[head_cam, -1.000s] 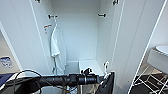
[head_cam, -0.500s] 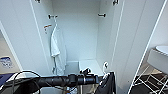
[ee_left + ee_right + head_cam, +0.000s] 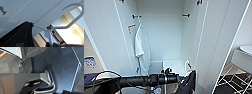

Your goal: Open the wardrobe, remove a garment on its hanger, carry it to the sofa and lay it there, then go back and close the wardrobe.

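The left arm [image 3: 141,80] is stretched across the bottom of the head view from the picture's left, and at its far end, by the left gripper [image 3: 184,79], the black garment [image 3: 188,83] is seen hanging, with the white hook of the hanger [image 3: 187,65] rising just above it. Whether the left jaws are clenched on the hanger cannot be told, as the fingers are not made out. In the left wrist view the hanger [image 3: 55,28] is shown close up, its neck running up to the curved hook and one shoulder arm passing into the collar of the garment [image 3: 18,36], which is draped over it. The garment and hanger are thus found directly at the left jaws, in front of the wardrobe [image 3: 166,37] and apart from its pegs. The state of the right jaws cannot be told either; dark robot parts are seen in the right wrist view. Beyond the arm, the wardrobe is stood open, both doors swung wide, and a white shirt [image 3: 142,48] is hung from a black peg [image 3: 136,16] on its left inner wall. A matching peg [image 3: 186,15] on the right wall is left bare. To the right, a white stool [image 3: 240,62] is seen.
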